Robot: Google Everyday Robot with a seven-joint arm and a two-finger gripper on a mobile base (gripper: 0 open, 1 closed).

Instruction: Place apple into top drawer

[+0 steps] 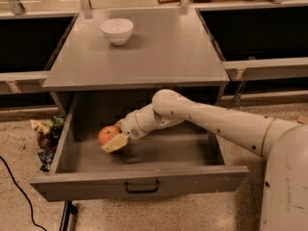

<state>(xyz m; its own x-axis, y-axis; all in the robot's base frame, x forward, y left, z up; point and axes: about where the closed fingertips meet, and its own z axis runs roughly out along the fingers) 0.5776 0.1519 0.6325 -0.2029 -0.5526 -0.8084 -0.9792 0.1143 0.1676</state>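
The apple (106, 133) is inside the open drawer (139, 181), in its left half, near the left wall. It sits between the fingers of the gripper (111, 139), and a blurred shadow lies on the drawer floor to its right. The fingers are set wide, not closed on the apple. One tan pad (116, 143) lies against the fruit's lower right side (the other is hidden behind the apple). Whether the apple touches the drawer floor cannot be told.

The gripper is within the drawer box, below the cabinet top (159, 57). Its white wrist leads up and right to the arm (211, 121), which crosses the drawer's right half and passes over the right wall. The arm joins the robot body (288, 177) at the lower right edge of the view.

The drawer is pulled out toward the camera. Its front panel carries a dark handle (142, 187) at centre.

A white bowl (117, 30) stands upright on the cabinet top, toward the rear left, well apart from the gripper.

On the speckled floor, left of the drawer, lies a heap of wrappers (45, 138). A black cable (14, 182) runs across the floor at the lower left.
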